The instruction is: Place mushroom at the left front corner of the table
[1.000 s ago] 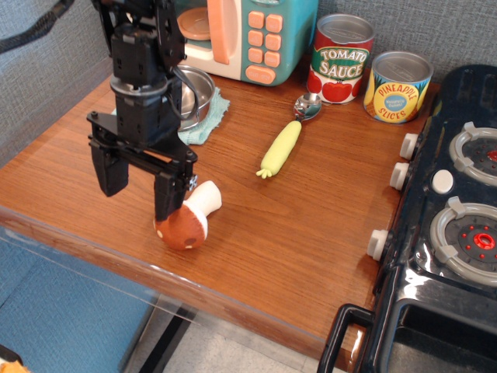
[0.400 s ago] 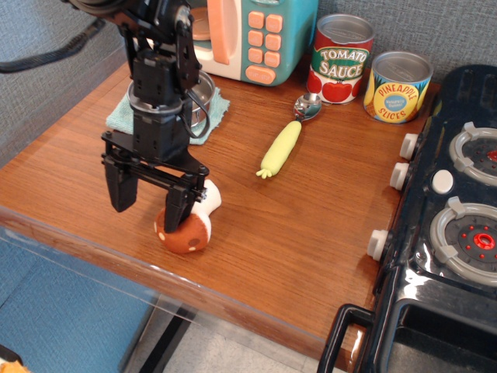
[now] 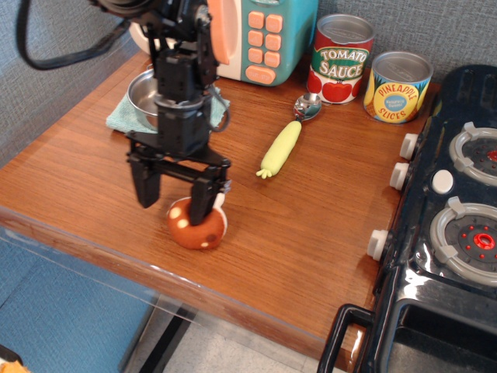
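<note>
The mushroom [image 3: 196, 228] lies on the table [image 3: 311, 225] near the front edge, left of centre, with its spotted reddish-brown cap towards me and its white stem mostly hidden. My gripper [image 3: 175, 198] points down just above the table with its jaws open. Its right finger [image 3: 203, 200] stands against the top of the mushroom's cap. Its left finger [image 3: 145, 186] stands over bare wood to the mushroom's left. The mushroom is only partly between the fingers.
A metal spoon with a yellow-green handle lies mid-table. A tomato sauce can [image 3: 342, 58], a pineapple can [image 3: 397, 87] and a toy microwave [image 3: 260, 35] stand at the back. A metal bowl [image 3: 146, 93] sits on a teal cloth [image 3: 120, 118]. A black toy stove [image 3: 450, 233] fills the right.
My gripper has moved right and slightly forward with its jaws still open. The mushroom has been nudged a little right and turned, with more of its cap showing. The bowl is still partly hidden by my arm.
</note>
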`<state>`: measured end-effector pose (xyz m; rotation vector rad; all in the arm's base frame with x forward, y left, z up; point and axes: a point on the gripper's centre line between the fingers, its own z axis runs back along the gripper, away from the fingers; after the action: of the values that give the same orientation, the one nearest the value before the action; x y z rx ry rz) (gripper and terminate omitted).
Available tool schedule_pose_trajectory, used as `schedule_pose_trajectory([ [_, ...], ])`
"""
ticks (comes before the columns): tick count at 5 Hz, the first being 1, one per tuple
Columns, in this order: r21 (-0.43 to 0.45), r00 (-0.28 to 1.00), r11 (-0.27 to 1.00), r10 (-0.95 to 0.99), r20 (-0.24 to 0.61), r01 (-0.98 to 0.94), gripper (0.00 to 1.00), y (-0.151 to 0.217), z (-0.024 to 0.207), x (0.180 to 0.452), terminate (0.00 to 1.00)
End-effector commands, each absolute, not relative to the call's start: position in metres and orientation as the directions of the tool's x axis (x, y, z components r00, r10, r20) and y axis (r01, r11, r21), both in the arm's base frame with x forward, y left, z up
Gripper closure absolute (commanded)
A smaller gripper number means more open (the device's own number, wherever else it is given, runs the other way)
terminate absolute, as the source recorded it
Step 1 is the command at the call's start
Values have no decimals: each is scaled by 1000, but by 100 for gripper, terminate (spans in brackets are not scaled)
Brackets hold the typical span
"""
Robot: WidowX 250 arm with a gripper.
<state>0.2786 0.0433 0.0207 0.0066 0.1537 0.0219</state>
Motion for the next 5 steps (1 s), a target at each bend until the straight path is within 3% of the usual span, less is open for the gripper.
schedule_pose_trajectory([
  [1,4,990,998,57,-131,-57,100,44,20,291,0],
  [2,1,993,1000,30,-115,-30,100,43,26,293,0],
  [4,-57,999,998,12,52,-9,100,66,87,302,0],
  [5,-47,995,999,33,89,-29,100,92,113,292,0],
])
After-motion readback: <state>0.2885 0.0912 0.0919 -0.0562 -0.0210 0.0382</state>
